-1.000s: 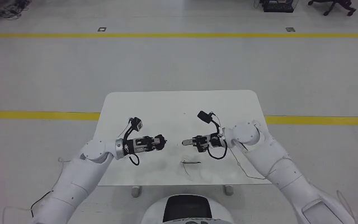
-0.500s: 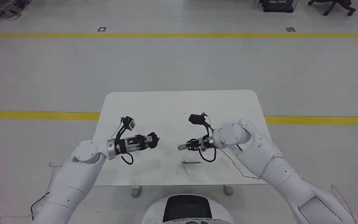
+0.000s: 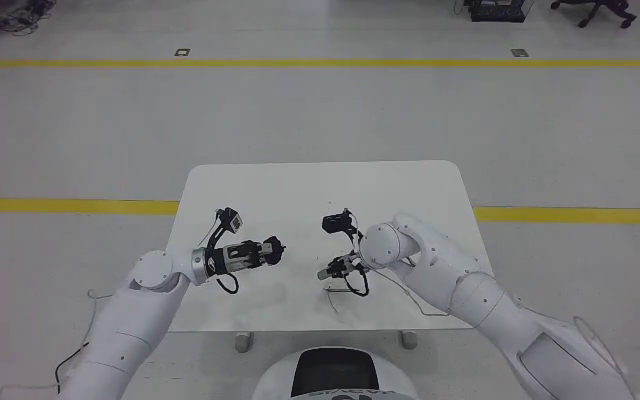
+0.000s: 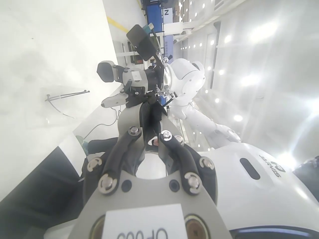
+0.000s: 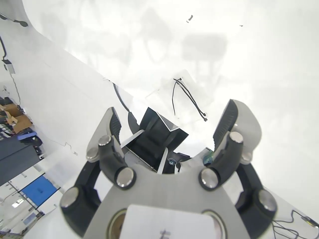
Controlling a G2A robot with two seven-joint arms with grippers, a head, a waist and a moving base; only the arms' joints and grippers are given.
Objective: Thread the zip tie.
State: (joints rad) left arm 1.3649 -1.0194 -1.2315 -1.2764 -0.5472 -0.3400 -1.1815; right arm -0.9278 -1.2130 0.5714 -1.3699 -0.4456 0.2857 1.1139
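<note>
A few thin black zip ties (image 3: 341, 290) lie loose on the white table (image 3: 300, 190) near its front edge, on what looks like a clear plastic sheet. In the right wrist view the zip ties (image 5: 189, 100) rest just beyond my right gripper (image 5: 172, 118), which is open and empty. From above, the right gripper (image 3: 322, 273) hangs tilted down, just up and left of the ties. My left gripper (image 3: 277, 243) hovers over the table's left half, shut on something black that sticks out at its fingertips. The left wrist view has the zip ties (image 4: 67, 95) and the open right gripper (image 4: 103, 88) ahead of the left gripper (image 4: 149, 105).
The table's front edge runs close behind the zip ties. A thin cable (image 3: 430, 290) hangs from the right arm over the table's front right part. Bare tabletop lies at the back (image 3: 330, 180) and between the two grippers.
My right gripper has sunk lower, tilting down over the zip ties. The left gripper drew back leftward a little, then stayed put.
</note>
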